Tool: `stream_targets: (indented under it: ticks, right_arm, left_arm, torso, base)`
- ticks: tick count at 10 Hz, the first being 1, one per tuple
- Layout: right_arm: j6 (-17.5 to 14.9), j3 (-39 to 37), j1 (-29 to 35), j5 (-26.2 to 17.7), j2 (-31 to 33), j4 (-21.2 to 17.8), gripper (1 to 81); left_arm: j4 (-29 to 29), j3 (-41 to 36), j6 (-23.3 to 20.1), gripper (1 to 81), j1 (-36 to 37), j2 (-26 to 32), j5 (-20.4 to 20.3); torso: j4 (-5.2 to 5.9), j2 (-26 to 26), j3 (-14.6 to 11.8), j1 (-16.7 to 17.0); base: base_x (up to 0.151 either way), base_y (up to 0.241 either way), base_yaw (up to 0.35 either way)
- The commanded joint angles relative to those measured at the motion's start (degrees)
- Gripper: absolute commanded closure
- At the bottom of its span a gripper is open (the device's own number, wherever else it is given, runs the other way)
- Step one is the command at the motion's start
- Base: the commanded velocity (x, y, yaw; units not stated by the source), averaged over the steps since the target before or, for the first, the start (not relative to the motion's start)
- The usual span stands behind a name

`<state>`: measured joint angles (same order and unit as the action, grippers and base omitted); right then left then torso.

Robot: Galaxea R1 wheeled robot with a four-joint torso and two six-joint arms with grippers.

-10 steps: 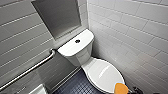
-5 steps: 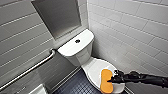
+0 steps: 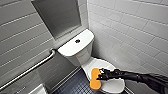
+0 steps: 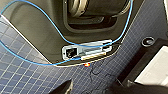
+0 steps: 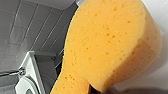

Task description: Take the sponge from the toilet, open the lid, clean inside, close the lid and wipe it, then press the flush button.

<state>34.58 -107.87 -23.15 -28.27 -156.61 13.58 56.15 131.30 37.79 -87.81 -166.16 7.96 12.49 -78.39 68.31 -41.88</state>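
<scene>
The white toilet stands against the tiled wall, and the flush button is a dark dot on the tank top. The lid is down over the bowl. My right gripper reaches in from the right and is shut on the orange sponge, which rests at the lid's left edge. The right wrist view shows the sponge very close and large. In the left wrist view my left gripper hangs open over the dark blue floor tiles, holding nothing.
A metal grab bar runs along the left wall. White tiled wall closes in right of the toilet. Dark blue tiled floor lies left of the bowl. My own base with a blue cable sits by the left gripper.
My right arm has reached further in from the right, carrying the sponge leftward across the lid to its left edge. The toilet and lid have not moved.
</scene>
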Motion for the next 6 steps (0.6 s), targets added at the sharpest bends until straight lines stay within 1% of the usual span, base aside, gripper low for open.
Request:
stream_targets:
  ticks: [1, 3, 4, 5, 6]
  right_arm:
    - [0.7, -19.2, 6.2, 12.2, -10.8, 1.8, 81.1]
    - [0.7, -27.2, 4.8, 14.6, -14.2, 1.7, 81.1]
    - [0.4, -27.2, 4.2, 14.8, -14.5, 1.8, 81.1]
    - [0.6, -21.3, 3.4, 13.9, -11.9, 2.8, 81.1]
    - [1.0, -13.5, 2.6, 12.4, -7.6, 3.6, 81.1]
  left_arm:
    - [0.1, -0.6, 0.1, 1.0, -2.2, 0.6, 3.6]
    - [0.1, -0.7, 0.1, 1.0, -2.3, 0.7, 3.6]
    - [0.1, -0.7, 0.1, 1.0, -2.3, 0.7, 3.6]
    - [0.2, -0.8, 0.1, 1.0, -2.3, 0.6, 3.6]
    - [0.2, -0.8, 0.1, 1.0, -2.3, 0.6, 3.6]
  torso:
    - [0.0, 0.0, 0.0, 0.0]
    - [0.0, 0.0, 0.0, 0.0]
    - [0.0, 0.0, 0.0, 0.0]
    - [0.0, 0.0, 0.0, 0.0]
    - [0.0, 0.0, 0.0, 0.0]
  base:
    - [0.0, 0.0, 0.0]
    - [0.0, 0.0, 0.0]
    - [0.0, 0.0, 0.0]
    - [0.0, 0.0, 0.0]
    - [0.0, 0.0, 0.0]
